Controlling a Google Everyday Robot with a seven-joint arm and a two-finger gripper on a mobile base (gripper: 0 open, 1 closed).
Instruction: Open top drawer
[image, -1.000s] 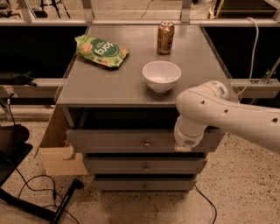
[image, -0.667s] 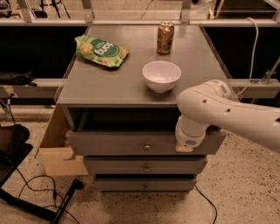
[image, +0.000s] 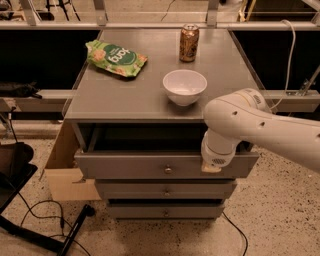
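The top drawer (image: 130, 165) is the widest of three grey drawers under the grey cabinet top. It has a small round metal knob (image: 168, 169) at its centre. It stands pulled out some way, with a dark gap above its front. My white arm (image: 260, 125) comes in from the right. My gripper (image: 212, 167) is at the top edge of the drawer front, right of the knob, mostly hidden behind the round wrist.
On the cabinet top (image: 125, 95) stand a white bowl (image: 184, 86), a brown can (image: 189, 43) and a green snack bag (image: 115, 58). Two narrower drawers (image: 165, 191) sit shut below. A cardboard box (image: 62, 170) and cables lie on the floor at the left.
The top drawer has slid out a little further towards the camera, and my arm's wrist has moved with its front edge.
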